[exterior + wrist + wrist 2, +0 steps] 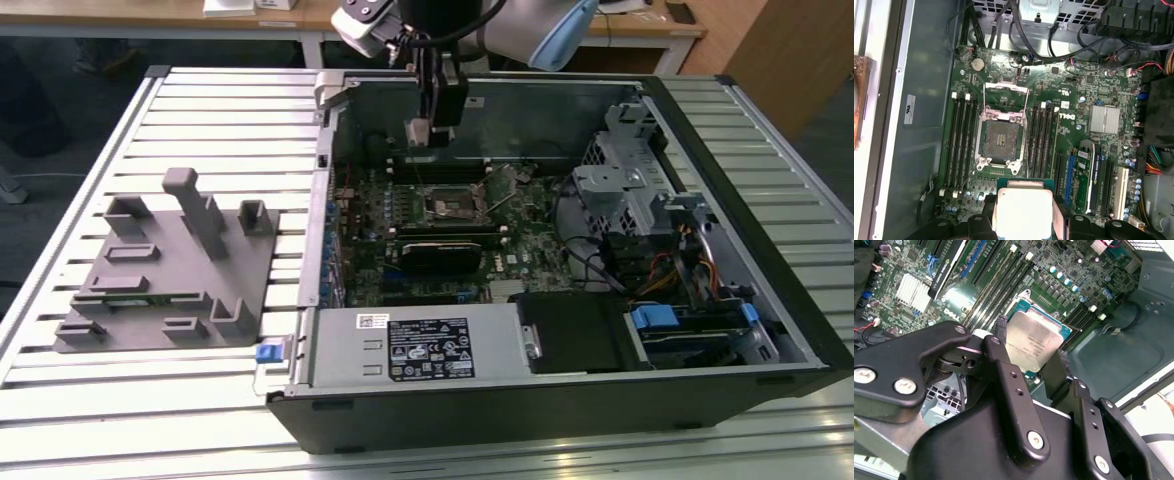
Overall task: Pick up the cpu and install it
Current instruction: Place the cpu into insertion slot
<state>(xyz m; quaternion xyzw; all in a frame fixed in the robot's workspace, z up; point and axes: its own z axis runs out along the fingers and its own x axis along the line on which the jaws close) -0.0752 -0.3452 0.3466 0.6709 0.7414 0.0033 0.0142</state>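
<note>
Holding the cpu (1034, 342) clamped between the two black fingers (1000, 332) of the pincer (1029, 352), pressing on two opposite edges, jaws standing apart by just the chip's width. Keeping it up in the air, silvery-white top turned toward the wrist cameras, a thin green rim showing along its edge in both wrist views.

Hanging over the open computer case (747, 190) in the exterior view, pincer (424, 136) pointing straight down near the case's far wall, the small pale cpu (419, 131) sitting at its tip, well above the motherboard (387, 235).

Hovering clear of the socket (1001, 137), touching nothing on the board. Looking down past the chip (1021, 212) in the first wrist view: socket lying just beyond it on the green board, its metal frame (1006, 95) swung open, the dark pin field showing, long black memory slots (961, 140) running along both sides. Showing the same socket (447, 207) in the exterior view near the middle of the board.

Resting on the slatted tabletop (80, 400) toward the exterior view's left, just beside the case: a grey plastic fixture (167, 265) with upright blocks.
</note>
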